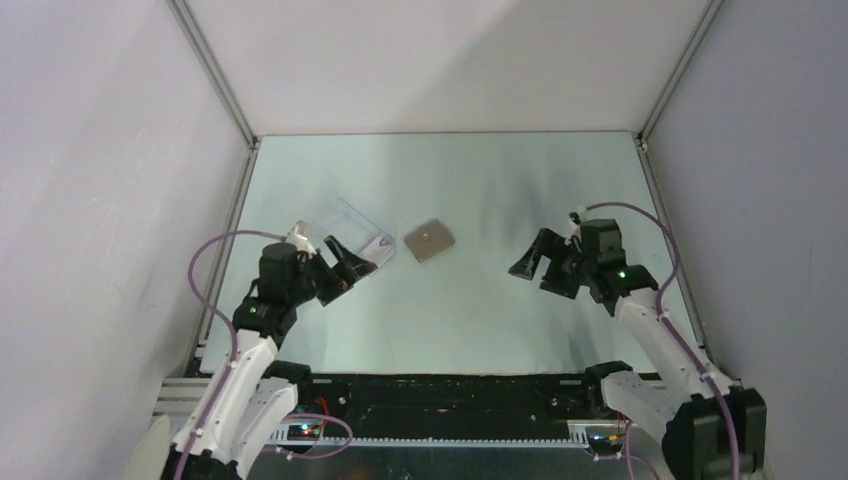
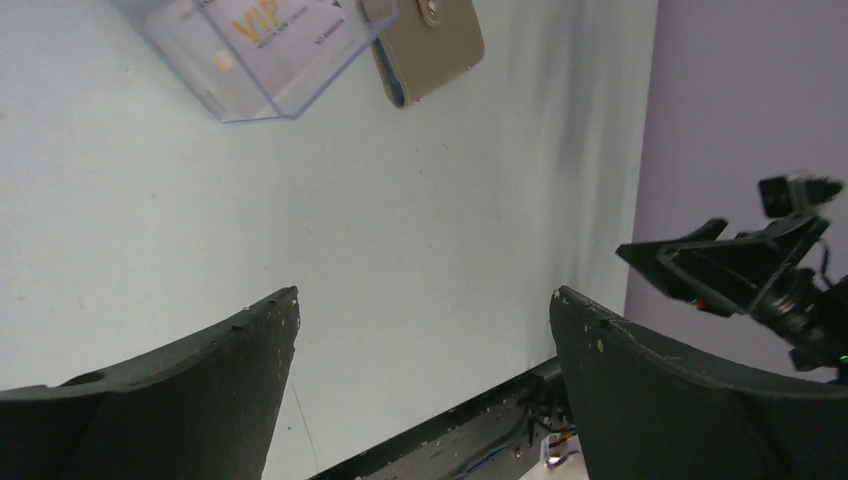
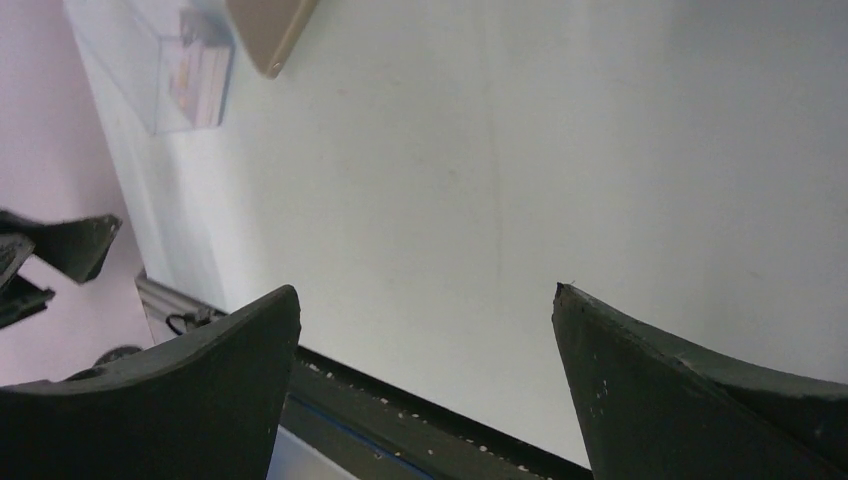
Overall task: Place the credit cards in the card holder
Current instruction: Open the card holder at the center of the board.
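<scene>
Left wrist view: cards [image 2: 285, 30] in the box [image 2: 240, 105] look thin, stiff, slippery, so pinch an edge; left gripper [image 2: 425, 300] and right gripper [image 3: 425, 295] stand spread, empty.

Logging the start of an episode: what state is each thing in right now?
card holder: folded shut, lying flat
credit cards: inside the clear box
clear box: holding the cards, beside the card holder
left gripper: open, empty
right gripper: open, empty
</scene>
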Robot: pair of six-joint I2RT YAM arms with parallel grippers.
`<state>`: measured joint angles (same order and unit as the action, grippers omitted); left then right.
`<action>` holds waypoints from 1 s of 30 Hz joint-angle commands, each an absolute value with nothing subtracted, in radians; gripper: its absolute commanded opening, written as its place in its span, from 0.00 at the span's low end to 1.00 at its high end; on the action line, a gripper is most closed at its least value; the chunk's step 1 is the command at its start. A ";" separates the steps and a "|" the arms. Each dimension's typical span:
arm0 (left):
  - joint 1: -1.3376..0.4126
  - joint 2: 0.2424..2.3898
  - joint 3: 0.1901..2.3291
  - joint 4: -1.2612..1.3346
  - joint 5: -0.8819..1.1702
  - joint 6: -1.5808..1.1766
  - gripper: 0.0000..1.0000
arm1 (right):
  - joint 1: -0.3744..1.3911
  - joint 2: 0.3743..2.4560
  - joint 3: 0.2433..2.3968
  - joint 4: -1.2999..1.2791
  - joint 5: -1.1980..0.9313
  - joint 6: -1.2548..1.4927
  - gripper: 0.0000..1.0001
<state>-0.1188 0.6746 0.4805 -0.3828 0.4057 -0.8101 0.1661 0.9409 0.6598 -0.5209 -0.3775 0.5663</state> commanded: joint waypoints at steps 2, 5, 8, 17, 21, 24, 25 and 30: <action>-0.292 0.826 0.626 -0.364 0.276 -0.747 1.00 | 0.304 1.084 0.759 -0.345 -0.378 0.628 0.99; -0.391 0.977 0.720 -0.366 0.205 -0.710 1.00 | 0.328 1.212 0.769 -0.268 -0.415 0.676 0.99; -0.484 1.107 0.872 -0.394 0.136 -0.642 0.97 | 0.342 1.309 0.789 -0.203 -0.466 0.713 0.96; -0.546 1.586 1.300 -0.433 -0.020 -0.497 0.96 | 0.369 1.551 0.842 -0.048 -0.530 0.808 0.91; -0.544 1.805 1.465 -0.468 -0.069 -0.463 0.96 | 0.377 1.606 0.862 -0.022 -0.532 0.827 0.91; -0.533 1.950 1.555 -0.492 -0.072 -0.466 0.95 | 0.378 1.642 0.878 -0.026 -0.523 0.837 0.90; -0.525 1.971 1.587 -0.499 -0.069 -0.475 0.94 | 0.379 1.648 0.882 -0.026 -0.518 0.840 0.90; -0.488 2.088 1.645 -0.506 0.023 -0.508 0.92 | 0.383 1.682 0.884 -0.016 -0.510 0.863 0.86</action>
